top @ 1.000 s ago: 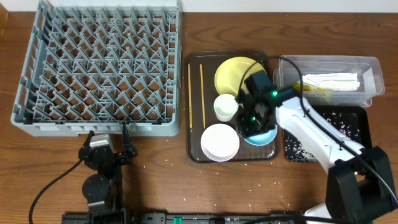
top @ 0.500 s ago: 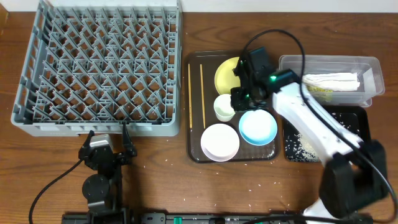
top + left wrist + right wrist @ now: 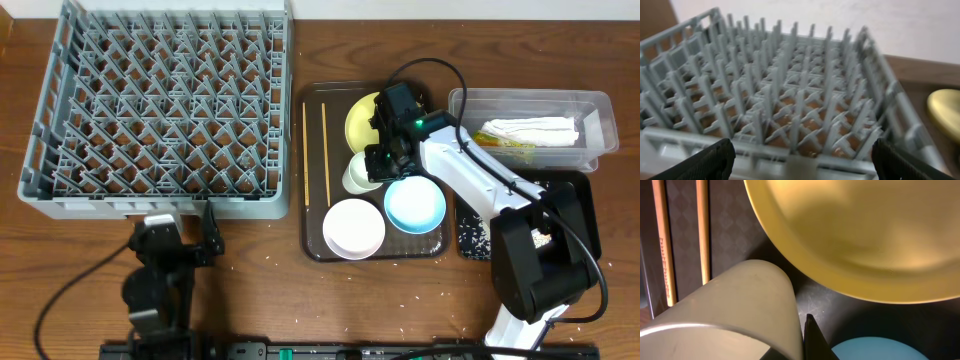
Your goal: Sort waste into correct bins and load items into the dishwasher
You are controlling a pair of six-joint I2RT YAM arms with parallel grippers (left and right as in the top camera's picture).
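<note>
On the dark brown serving tray (image 3: 312, 248) at the middle of the table (image 3: 260, 290), the right claw (image 3: 383, 165) is pinched tight on the rim of the small pale cup (image 3: 357, 175), which sits tilted at the tray's centre. Behind the cup, at the tray's far end, lies the yellow plate (image 3: 362, 120). The light blue bowl (image 3: 415, 205) and the white bowl (image 3: 353, 228) sit side by side along the tray's near edge. Two wooden chopsticks (image 3: 324, 150) lie lengthwise down its left side, apart from the dishes.

Left of the tray stands the grey dish rack (image 3: 160, 110), with nothing loaded among its pegs. Right of the tray, the clear tub (image 3: 595, 115) holds the white paper wrapper (image 3: 530, 130) and the small packet (image 3: 510, 150), and nearer the robot the black tray (image 3: 583, 195) holds white rice grains (image 3: 472, 235). A few grains dot the table in front of the serving tray.

The left claw (image 3: 182, 225) hangs well to the tray's left, just in front of the rack – spread wide and holding nothing.
</note>
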